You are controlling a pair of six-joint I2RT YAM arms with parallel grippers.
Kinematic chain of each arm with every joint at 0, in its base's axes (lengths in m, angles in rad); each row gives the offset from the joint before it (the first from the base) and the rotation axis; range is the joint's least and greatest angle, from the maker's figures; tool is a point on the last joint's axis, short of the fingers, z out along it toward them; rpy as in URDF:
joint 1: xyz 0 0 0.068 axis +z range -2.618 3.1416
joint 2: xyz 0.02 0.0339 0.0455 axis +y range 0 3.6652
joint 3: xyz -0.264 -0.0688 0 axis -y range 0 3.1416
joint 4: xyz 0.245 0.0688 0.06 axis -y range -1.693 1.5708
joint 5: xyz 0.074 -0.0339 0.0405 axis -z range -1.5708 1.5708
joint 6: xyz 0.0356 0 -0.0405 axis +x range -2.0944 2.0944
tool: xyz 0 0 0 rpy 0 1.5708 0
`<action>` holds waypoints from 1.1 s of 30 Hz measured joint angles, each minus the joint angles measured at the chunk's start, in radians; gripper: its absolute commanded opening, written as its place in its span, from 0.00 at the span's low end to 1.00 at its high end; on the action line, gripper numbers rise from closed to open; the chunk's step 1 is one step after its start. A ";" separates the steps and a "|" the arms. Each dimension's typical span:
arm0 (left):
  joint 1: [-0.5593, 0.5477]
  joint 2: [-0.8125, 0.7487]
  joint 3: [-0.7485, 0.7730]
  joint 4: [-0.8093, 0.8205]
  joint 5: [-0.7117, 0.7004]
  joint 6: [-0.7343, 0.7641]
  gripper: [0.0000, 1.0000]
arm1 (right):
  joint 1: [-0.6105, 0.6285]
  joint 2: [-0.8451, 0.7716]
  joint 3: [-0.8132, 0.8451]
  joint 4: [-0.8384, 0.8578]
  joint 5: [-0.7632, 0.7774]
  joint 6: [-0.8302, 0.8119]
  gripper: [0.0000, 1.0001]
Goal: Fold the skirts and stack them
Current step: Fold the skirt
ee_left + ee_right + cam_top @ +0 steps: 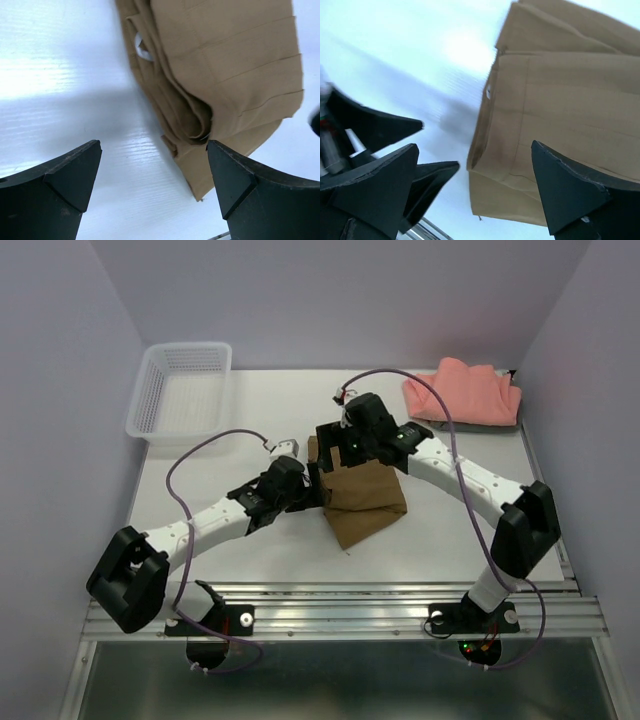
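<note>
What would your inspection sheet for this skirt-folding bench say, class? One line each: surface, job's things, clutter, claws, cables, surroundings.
Surface: white table, glossy.
Job's things: olive-brown skirt folded at centre; salmon-pink skirt folded at far right corner; a third, dark grey, under the salmon-pink one.
Clutter: white mesh basket at far left corner, nothing seen inside.
Claws: left claw open, right claw open, both at the olive-brown skirt, holding nothing.
Cables: purple cables loop off both arms.
Surroundings: pale walls; metal rail at near edge.
</note>
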State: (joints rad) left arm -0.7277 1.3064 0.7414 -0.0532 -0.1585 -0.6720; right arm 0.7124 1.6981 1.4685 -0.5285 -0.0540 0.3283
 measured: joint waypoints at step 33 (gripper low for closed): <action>-0.097 0.482 0.301 0.174 0.275 0.114 0.99 | -0.328 0.375 0.093 0.095 -0.320 0.006 1.00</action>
State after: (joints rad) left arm -0.8246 1.7885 1.0420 0.1204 0.1162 -0.5579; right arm 0.3840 2.0735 1.5612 -0.4335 -0.3737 0.3340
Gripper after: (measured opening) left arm 0.985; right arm 0.995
